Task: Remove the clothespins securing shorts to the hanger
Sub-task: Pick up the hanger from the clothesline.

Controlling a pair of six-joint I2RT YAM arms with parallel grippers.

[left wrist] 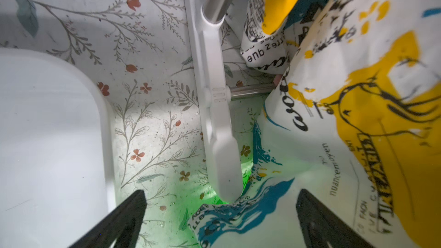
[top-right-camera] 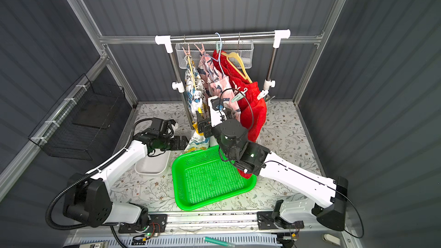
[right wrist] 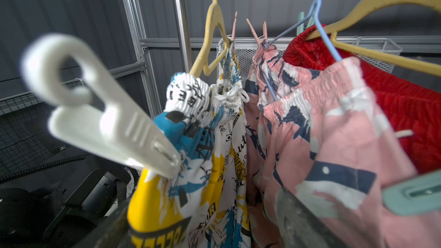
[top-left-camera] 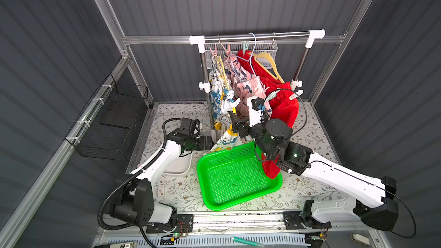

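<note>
Three shorts hang on the rack: white printed shorts, pink shorts and red shorts. A white clothespin grips the printed waistband at its yellow hanger. A mint clothespin sits on the pink shorts. Pink clothespins and a mint one hold the far ends. My right gripper is open, with printed fabric between its fingers below the white clothespin. My left gripper is open, low by the printed hem.
A green basket lies under my right arm, with the red shorts trailing over its rim. A white bin sits beneath my left arm. The rack's post and white foot stand beside my left gripper. A black wire basket hangs on the left wall.
</note>
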